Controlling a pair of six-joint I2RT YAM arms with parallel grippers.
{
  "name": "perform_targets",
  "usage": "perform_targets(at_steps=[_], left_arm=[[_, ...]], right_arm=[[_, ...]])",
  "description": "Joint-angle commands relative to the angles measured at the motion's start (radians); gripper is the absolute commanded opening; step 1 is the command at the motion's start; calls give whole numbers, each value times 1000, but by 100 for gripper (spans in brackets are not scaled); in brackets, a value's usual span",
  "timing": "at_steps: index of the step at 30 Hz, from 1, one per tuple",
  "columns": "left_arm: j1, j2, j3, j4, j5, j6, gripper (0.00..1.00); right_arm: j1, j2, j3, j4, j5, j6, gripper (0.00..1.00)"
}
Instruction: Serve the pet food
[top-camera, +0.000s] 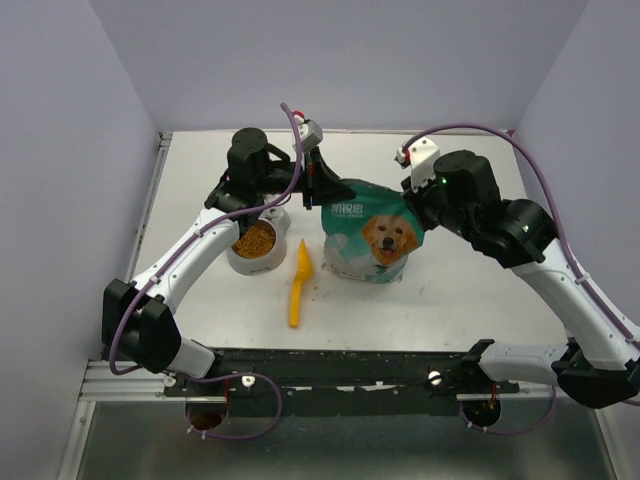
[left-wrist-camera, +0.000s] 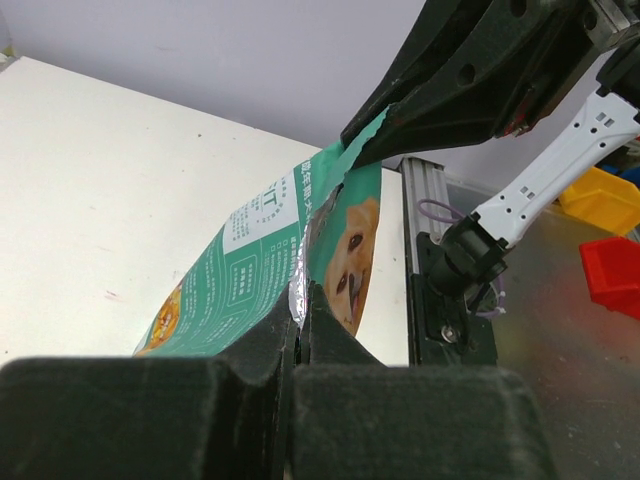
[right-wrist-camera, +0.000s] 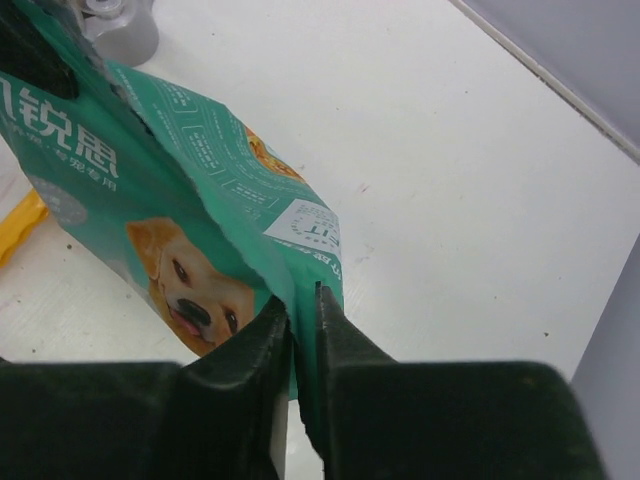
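Closed jaws of the left gripper (left-wrist-camera: 300, 305) and right gripper (right-wrist-camera: 303, 300) are seen clamped on opposite top corners of the bag (top-camera: 372, 240), while pet food (top-camera: 255, 241) is heaped in the bowl (top-camera: 250, 268) just left of it, nearer the left gripper.

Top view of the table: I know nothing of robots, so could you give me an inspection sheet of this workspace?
Surface: white table, lightly marked.
Job's things: pet food fills a pale bowl; bag with dog picture stands upright; yellow scoop lies between them.
Clutter: nothing seen.
Grippers: left gripper and right gripper each shut on the bag's top corners.
Cables: purple cables loop along both arms.
Surroundings: pale walls; yellow bin and red bin off the table.
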Motion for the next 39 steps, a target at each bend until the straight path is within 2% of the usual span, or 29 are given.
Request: perform_targets(at_steps=[1, 3, 4, 5, 6, 8, 14, 16, 17, 19, 21, 22, 23, 25, 31, 36, 39], left_arm=[[55, -53, 26, -42, 15, 28, 0], [58, -52, 27, -45, 15, 28, 0], [56, -52, 27, -42, 15, 28, 0], [58, -52, 27, -44, 15, 28, 0], [58, -52, 27, -44, 15, 28, 0], [58, -52, 26, -41, 14, 28, 0], [58, -65, 12, -48, -9, 19, 0], [55, -72, 27, -96, -44, 40, 0], [52, -75, 33, -129, -58, 51, 0], [49, -90, 24, -125, -72, 47, 0], [49, -104, 4, -116, -75, 41, 0], [47, -110, 1, -117, -77, 41, 0], [47, -110, 1, -122, -77, 39, 0], [44, -116, -2, -119, -77, 33, 0], [38, -130, -34, -36, -75, -30, 0], [30, -131, -39, -35, -86, -30, 0], [26, -122, -34, -35, -94, -36, 0]], right_arm=[[-57, -65, -6, -174, 307, -22, 27], [-57, -71, -8, -183, 297, -21, 20], [-57, -69, -10, -186, 290, -17, 15], [-58, -68, -10, -190, 281, -14, 5], [-57, -65, -10, -193, 274, -13, 1], [-57, -54, 1, -204, 223, -13, 0], [-57, -40, 26, -213, 238, 10, 0], [-58, -40, 33, -213, 217, 32, 1], [-58, -39, 38, -210, 159, 39, 2], [-58, -27, 38, -195, 42, 33, 25], [-57, 6, 50, -177, -53, 23, 38], [-58, 27, 64, -169, -90, 22, 52], [-57, 52, 82, -157, -133, 18, 59], [-57, 98, 116, -128, -187, 12, 63], [-57, 219, 230, -83, -332, 7, 64], [-54, 253, 265, -68, -360, 10, 64], [-52, 266, 285, -68, -359, 13, 59]])
